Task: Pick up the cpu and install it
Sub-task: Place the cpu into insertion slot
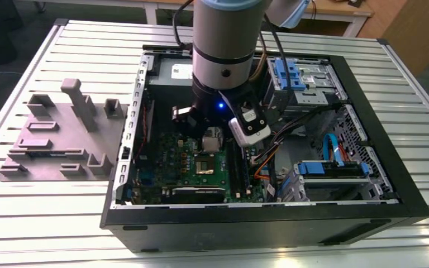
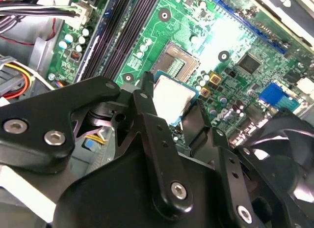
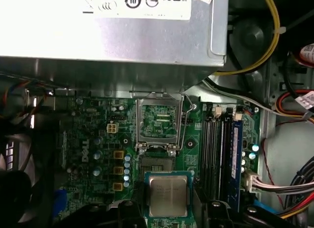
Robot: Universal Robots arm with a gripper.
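**Cpu gripped between the fingers, short of the open socket**

The gripper (image 2: 170,104) holds its two black fingers (image 2: 146,98) narrow on the cpu (image 2: 172,94). One finger presses each opposite edge, and the silver top faces the wrist cameras. The chip is clear of the board and not seated. Just past the fingertips lies the open socket (image 3: 157,163) on the green motherboard (image 3: 88,139), with its metal lid (image 3: 158,121) tipped up beyond it. Black memory sticks (image 3: 216,144) run alongside the fingers to one side. Farther out sits a grey power supply box (image 3: 108,36). In the exterior view the arm (image 1: 225,50) reaches down into the open computer case (image 1: 382,187), which rests on a slatted table (image 1: 51,223).
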